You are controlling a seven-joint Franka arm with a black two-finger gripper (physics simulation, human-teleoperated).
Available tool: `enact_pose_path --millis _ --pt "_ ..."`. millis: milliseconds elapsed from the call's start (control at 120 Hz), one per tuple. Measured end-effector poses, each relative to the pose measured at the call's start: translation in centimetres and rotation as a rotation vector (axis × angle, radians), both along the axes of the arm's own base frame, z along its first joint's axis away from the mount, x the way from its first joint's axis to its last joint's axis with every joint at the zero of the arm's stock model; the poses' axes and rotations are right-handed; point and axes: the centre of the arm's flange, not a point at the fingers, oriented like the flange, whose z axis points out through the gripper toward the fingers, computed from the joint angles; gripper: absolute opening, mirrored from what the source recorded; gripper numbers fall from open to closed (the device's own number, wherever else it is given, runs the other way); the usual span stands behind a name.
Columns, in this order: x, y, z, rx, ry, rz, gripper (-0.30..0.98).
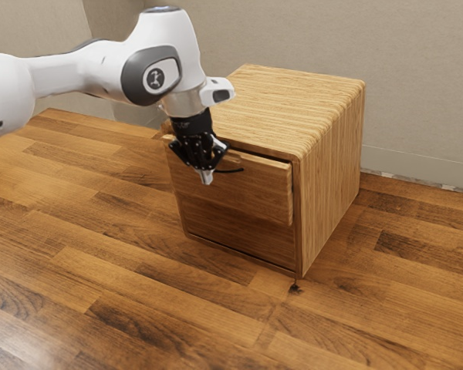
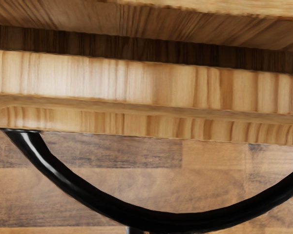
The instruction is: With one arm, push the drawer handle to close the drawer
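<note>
The floor (image 1: 177, 308) is laid in wood strips of mixed browns, with plain beige walls (image 1: 417, 116) beyond. On it stands a boxy, light wooden cabinet (image 1: 332, 185), its upper drawer (image 1: 262, 196) jutting slightly, a dark gap along the top. The drawer's front carries a curved black handle (image 1: 235, 169); the fingers (image 1: 207, 178), closed together, point down beside it.

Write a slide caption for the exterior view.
A Franka arm with its gripper at the curved black handle of a wooden cabinet's slightly open drawer.
</note>
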Motion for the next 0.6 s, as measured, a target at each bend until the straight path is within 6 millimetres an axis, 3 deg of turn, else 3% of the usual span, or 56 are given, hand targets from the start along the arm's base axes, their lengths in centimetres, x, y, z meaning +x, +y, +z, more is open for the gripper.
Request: enact_pose_path --millis 275,333,383,450,492,533,600 --pt "1.1 -2.0 0.9 -0.015 -0.029 -0.04 -0.1" --pt "0.5 -1.7 2.3 -0.013 -0.049 -0.037 -0.1" --pt "-2.5 -1.3 5.7 0.006 -0.09 -0.031 -0.1" --pt "-10.0 -0.5 15.2 0.047 -0.19 -0.014 -0.05" --pt "-14.5 -2.4 20.2 0.06 -0.199 -0.055 0.04" --pt "-17.6 -4.1 22.0 0.058 -0.15 -0.098 0.14" --pt "-20.1 -4.7 22.3 0.045 -0.039 -0.132 0.28"
